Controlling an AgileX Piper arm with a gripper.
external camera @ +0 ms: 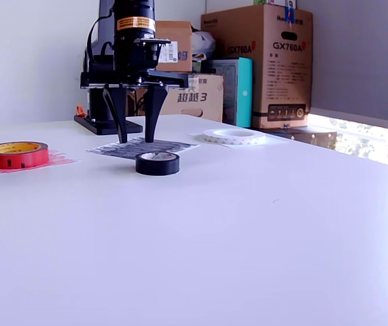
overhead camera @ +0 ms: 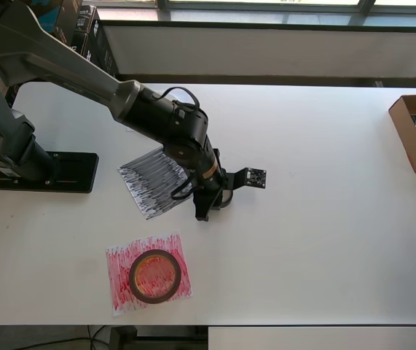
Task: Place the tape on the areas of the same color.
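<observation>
Black tape roll (external camera: 157, 163) flat on the white table (external camera: 248, 224), just in front of the black-scribbled sheet (external camera: 141, 147) in the exterior view — off the paper, near its edge. Gripper (external camera: 136, 129) hanging above and behind the roll, fingers (external camera: 117, 112) spread apart and pointing down, holding nothing. Red tape roll (overhead camera: 154, 275) resting on the red-scribbled sheet (overhead camera: 120, 288), toward the near table edge in the overhead view. White tape roll (external camera: 234, 136) lying on the white sheet (external camera: 275, 141) at the exterior view's right — hidden under the arm from overhead. Open cardboard box (overhead camera: 411, 131) at the overhead view's right edge.
</observation>
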